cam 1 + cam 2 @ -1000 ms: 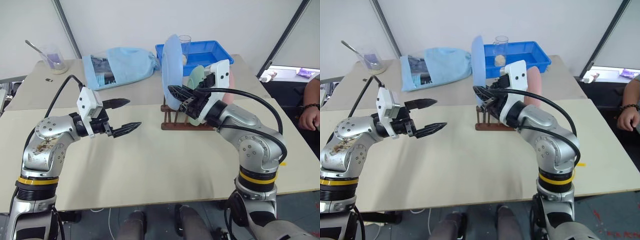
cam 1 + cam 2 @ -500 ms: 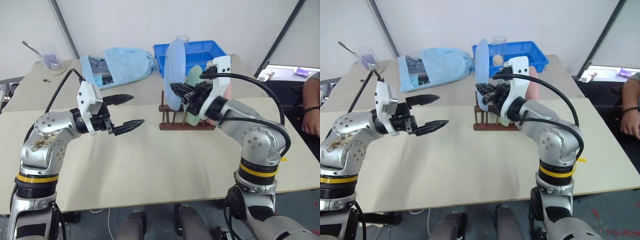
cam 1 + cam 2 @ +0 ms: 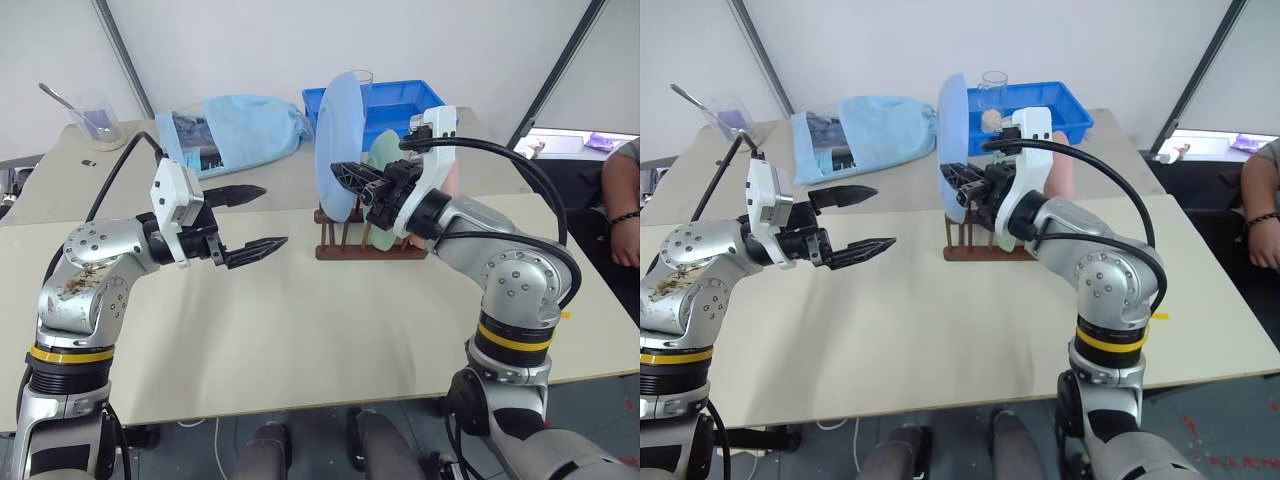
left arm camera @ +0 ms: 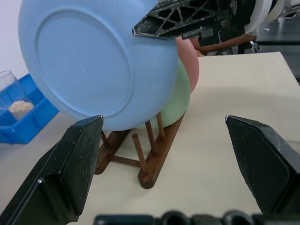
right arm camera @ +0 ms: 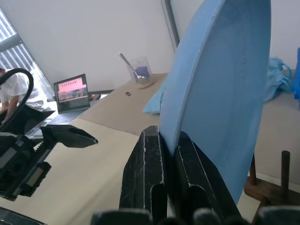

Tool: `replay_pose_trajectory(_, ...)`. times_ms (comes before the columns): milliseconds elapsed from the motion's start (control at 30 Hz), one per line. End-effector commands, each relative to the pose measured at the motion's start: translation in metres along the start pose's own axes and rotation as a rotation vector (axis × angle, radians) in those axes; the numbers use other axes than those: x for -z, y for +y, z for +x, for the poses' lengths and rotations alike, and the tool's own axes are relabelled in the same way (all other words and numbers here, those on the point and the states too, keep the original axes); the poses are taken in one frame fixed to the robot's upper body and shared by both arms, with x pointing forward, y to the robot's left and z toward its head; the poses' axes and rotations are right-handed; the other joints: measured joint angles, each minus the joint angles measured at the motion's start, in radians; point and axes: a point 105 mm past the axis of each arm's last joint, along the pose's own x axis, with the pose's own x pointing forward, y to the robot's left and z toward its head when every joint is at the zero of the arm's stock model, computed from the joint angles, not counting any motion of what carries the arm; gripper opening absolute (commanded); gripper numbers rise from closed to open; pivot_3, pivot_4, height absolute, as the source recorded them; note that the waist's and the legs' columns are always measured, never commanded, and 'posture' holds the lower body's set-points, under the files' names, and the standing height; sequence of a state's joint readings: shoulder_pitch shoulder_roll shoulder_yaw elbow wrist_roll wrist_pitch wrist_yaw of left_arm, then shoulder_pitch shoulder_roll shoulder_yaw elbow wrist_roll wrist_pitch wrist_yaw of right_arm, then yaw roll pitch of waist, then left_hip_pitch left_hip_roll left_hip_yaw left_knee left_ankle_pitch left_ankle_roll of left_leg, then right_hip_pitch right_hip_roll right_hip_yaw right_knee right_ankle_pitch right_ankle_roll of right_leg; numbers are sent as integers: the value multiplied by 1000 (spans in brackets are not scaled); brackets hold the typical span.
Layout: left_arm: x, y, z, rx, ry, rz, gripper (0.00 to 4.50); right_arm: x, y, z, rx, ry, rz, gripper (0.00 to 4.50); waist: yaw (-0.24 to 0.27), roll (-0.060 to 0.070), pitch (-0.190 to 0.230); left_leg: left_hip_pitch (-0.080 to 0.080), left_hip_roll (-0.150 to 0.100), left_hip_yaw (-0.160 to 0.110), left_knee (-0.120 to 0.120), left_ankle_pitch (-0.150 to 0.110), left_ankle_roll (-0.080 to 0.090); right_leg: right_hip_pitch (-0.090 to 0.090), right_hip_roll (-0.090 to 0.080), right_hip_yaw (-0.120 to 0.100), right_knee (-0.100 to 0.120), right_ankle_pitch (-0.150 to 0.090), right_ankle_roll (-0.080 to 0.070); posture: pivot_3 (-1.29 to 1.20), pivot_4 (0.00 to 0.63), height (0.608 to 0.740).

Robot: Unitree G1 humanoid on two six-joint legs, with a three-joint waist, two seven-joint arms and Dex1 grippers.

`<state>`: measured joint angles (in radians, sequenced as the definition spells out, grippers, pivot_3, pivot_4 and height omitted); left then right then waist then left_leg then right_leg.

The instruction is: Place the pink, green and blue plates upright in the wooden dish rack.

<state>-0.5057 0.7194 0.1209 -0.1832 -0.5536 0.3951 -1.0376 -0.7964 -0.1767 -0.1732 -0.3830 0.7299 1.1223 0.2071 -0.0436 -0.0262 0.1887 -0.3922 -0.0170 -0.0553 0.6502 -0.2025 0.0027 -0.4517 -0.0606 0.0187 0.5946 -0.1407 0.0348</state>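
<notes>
My right gripper [image 3: 341, 172] is shut on the near rim of the light blue plate [image 3: 338, 140], holding it on edge just above the left end of the wooden dish rack [image 3: 345, 246]. The mint green plate [image 3: 386, 154] stands upright in the rack behind it. Beyond that stands the pink plate [image 3: 1065, 178], partly hidden by my right wrist. My left gripper [image 3: 272, 216] hangs open over the table to the left of the rack, pointing toward it with nothing between its fingers. In the left wrist view, the blue plate [image 4: 93, 65] covers most of the green plate [image 4: 174, 101].
A bright blue tray [image 3: 405, 100] with a clear glass [image 3: 366, 80] sits behind the rack. A light blue bag [image 3: 240, 128] lies at the back left, with a beaker and spoon [image 3: 98, 115] beyond it. A person's arm [image 3: 622, 205] shows at the right edge.
My right wrist has rolled a little, tilting the blue plate over the rack's left end. The left gripper has stayed open and still. The view has shifted slightly.
</notes>
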Motion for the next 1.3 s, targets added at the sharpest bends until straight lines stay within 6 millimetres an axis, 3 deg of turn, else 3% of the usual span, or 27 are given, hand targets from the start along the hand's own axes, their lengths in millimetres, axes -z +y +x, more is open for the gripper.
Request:
replay_pose_trajectory(33,-14,4,-3,-13,-27,56,4464,-14,5,-3,-8,-60,-21,0,0,0,0,0,0,0,0,0,0,0,0,0,0,0,0,0,150,740)
replay_pose_trajectory(267,-19,1,-2,-1,-46,36,4464,-6,1,-1,10,-36,37,0,-1,0,0,-1,0,0,0,0,0,-2,0,0,0,0,0,0,150,740)
replay_pose_trajectory(433,-20,1,-2,3,-44,36,4464,-11,3,3,-8,-56,74,0,0,0,0,-1,0,0,0,0,0,-2,0,0,0,0,0,0,150,740)
replay_pose_trajectory(1267,-24,2,0,-5,-59,41,4464,1,-10,14,83,5,69,0,-2,0,0,-2,0,1,0,0,0,-3,1,1,0,0,-1,0,150,740)
replay_pose_trajectory(1300,-24,2,0,-6,-58,41,4500,0,-9,14,72,4,59,833,-2,0,0,-3,0,1,0,0,0,-3,1,1,0,0,-1,0,150,740)
